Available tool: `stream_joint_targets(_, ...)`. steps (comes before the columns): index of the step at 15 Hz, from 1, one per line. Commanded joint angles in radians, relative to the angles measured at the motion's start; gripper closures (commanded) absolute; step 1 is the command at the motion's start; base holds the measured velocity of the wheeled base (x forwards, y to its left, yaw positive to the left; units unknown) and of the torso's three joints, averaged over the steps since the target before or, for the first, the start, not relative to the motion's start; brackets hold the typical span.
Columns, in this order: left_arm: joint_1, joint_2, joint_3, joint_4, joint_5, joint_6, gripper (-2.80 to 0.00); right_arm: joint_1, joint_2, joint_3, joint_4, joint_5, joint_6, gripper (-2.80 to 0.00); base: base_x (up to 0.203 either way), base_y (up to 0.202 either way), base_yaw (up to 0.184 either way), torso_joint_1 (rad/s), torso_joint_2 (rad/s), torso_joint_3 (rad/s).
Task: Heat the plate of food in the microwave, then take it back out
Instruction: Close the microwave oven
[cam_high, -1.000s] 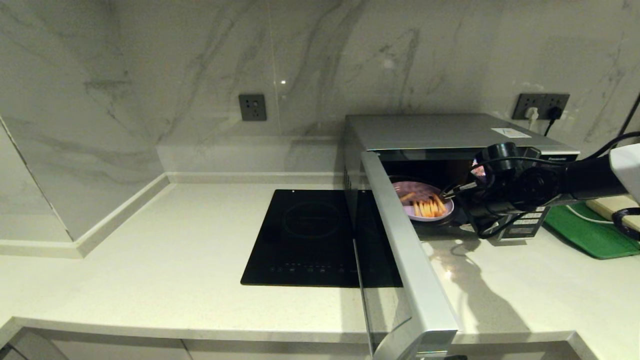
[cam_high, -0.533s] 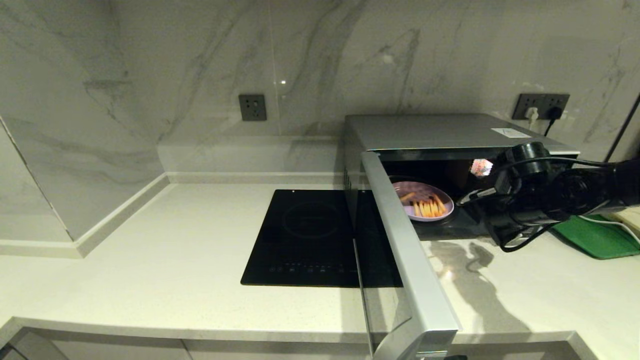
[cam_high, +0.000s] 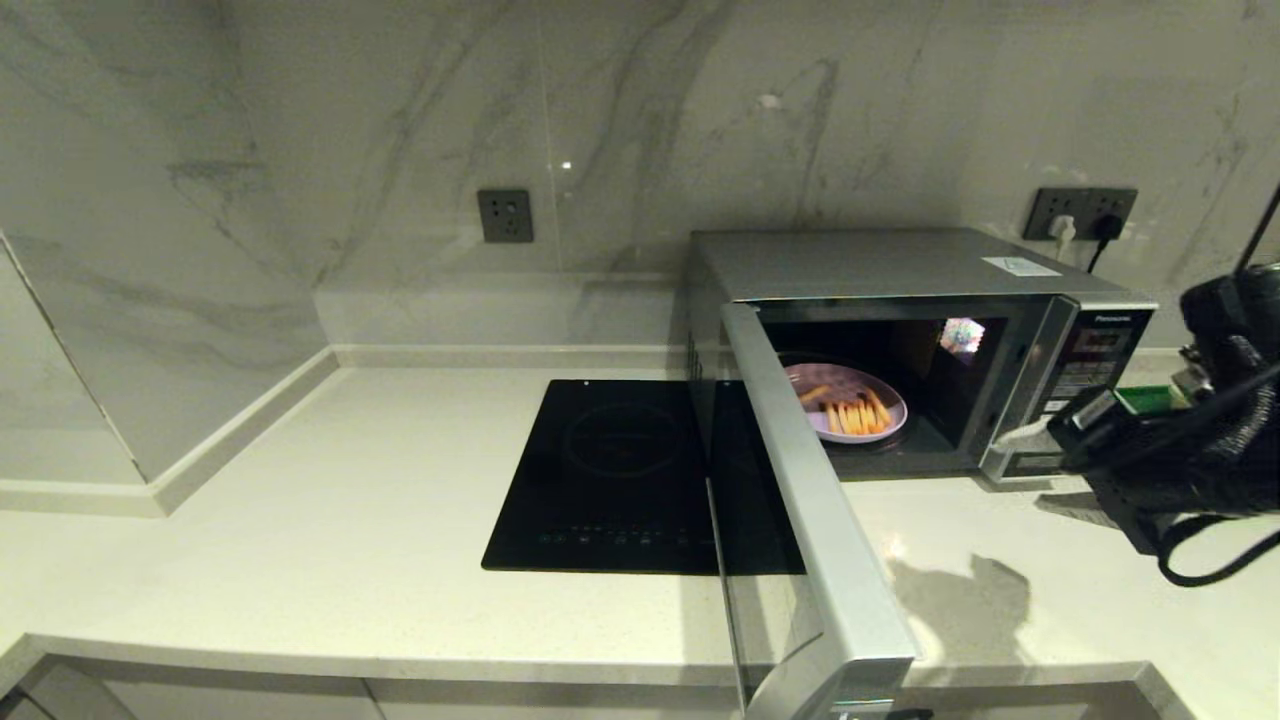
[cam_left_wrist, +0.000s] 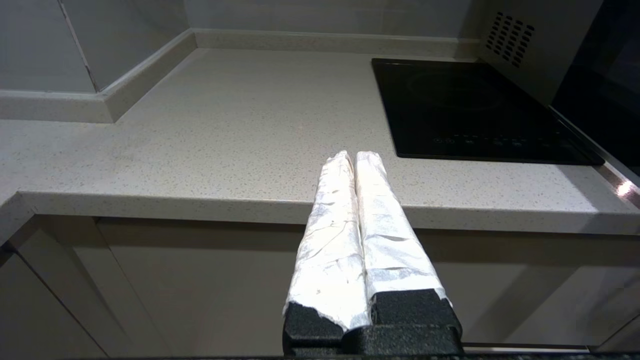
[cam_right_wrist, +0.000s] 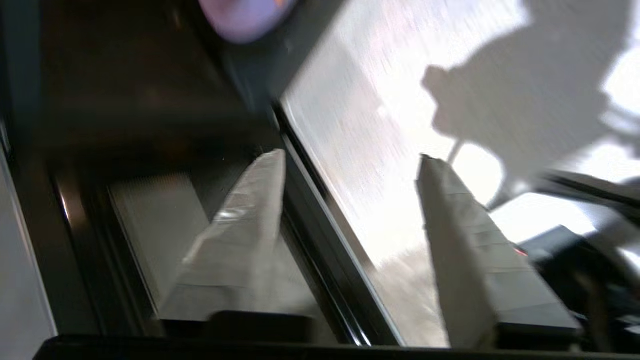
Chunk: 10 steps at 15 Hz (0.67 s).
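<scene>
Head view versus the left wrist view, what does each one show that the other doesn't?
Only the head view shows the plate of food inside the microwave, whose door hangs open, and the right tool out by the keypad. Only the left wrist view shows the left tool, shut, by the counter's front edge, and the cabinet fronts. Both show the cooktop and the countertop.

left claw (cam_left_wrist: 356, 159): white-wrapped fingers, black base | right claw (cam_right_wrist: 350, 165): same, black cables
</scene>
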Motion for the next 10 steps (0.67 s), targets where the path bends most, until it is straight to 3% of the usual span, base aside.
stream_joint_targets(1,0.001,0.0,0.0,0.0,0.0,-0.001,0.0,0.024,-0.22,0.05,0.1,0.016,-0.056,0.0,0.0,0.0,0.0,0.0,0.0,0.0)
stream_joint_targets(3,0.001,-0.001,0.0,0.0,0.0,-0.001,0.0,0.038,-0.307,0.004,0.269,0.059,-0.146,0.0,0.0,0.0,0.0,0.0,0.0,0.0)
stream_joint_targets(6,0.001,-0.001,0.0,0.0,0.0,-0.001,0.0,0.099,-0.313,-0.188,0.513,0.081,-0.306,0.0,0.0,0.0,0.0,0.0,0.0,0.0)
stream_joint_targets(10,0.001,-0.001,0.0,0.0,0.0,-0.001,0.0,0.284,-0.164,-0.498,0.686,0.077,-0.382,0.0,0.0,0.0,0.0,0.0,0.0,0.0)
